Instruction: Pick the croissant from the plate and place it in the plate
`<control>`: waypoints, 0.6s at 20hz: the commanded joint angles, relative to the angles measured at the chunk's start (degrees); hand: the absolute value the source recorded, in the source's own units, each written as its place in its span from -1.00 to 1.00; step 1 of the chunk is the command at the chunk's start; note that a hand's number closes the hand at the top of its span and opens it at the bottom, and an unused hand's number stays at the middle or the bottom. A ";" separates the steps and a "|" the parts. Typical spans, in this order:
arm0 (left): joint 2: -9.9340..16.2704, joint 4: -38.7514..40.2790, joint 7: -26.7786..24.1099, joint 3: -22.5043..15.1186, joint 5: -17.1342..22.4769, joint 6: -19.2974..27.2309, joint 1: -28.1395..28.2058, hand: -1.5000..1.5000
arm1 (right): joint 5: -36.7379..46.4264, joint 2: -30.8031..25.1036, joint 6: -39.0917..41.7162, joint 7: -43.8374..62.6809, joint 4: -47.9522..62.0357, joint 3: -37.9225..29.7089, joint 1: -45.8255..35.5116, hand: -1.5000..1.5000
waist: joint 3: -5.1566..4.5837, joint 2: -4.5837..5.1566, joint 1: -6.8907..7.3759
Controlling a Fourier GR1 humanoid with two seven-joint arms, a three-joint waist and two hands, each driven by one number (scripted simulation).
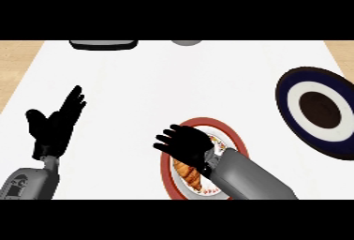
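A golden-brown croissant (188, 173) lies on a red-rimmed white plate (223, 128) near the counter's front, right of centre. My right hand (185, 144) hovers over that plate's left part, fingers spread and straight, covering the croissant's upper end; it holds nothing. A larger plate (294, 107) with a dark blue rim, white ring and dark brown centre sits at the right edge, bare. My left hand (54, 125) rests open at the left, fingers up, away from both plates.
A dark tray-like object (102, 45) and a grey round object (187, 42) sit at the counter's far edge. Wooden surface (17, 65) shows beyond the white counter top on both sides.
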 commanded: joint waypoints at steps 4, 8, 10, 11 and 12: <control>-1.23 -2.94 1.35 2.18 -2.06 -1.23 1.33 0.00 | 8.07 2.04 -2.02 -3.12 2.39 -2.09 3.20 -1.00 | 0.01 -0.02 0.01; -1.51 3.41 0.58 3.56 -2.39 -3.21 -4.55 0.00 | 11.64 7.18 -5.79 -5.46 14.97 -3.13 -1.42 -1.00 | 0.00 0.16 0.10; -3.04 -0.72 0.54 2.60 -3.99 -1.57 0.91 0.00 | 13.11 7.50 -2.43 -3.90 12.18 -2.30 0.39 -1.00 | 0.00 0.03 0.10; -3.12 -5.98 2.64 1.37 -4.22 -0.84 3.53 0.00 | 13.00 4.28 -1.40 -6.11 8.92 -0.72 2.27 -1.00 | 0.01 -0.06 0.15; -1.05 -6.06 5.51 3.42 -1.72 -3.40 1.92 0.00 | 12.91 8.08 -0.01 -6.11 12.97 -1.67 -0.93 1.00 | 0.01 0.00 0.34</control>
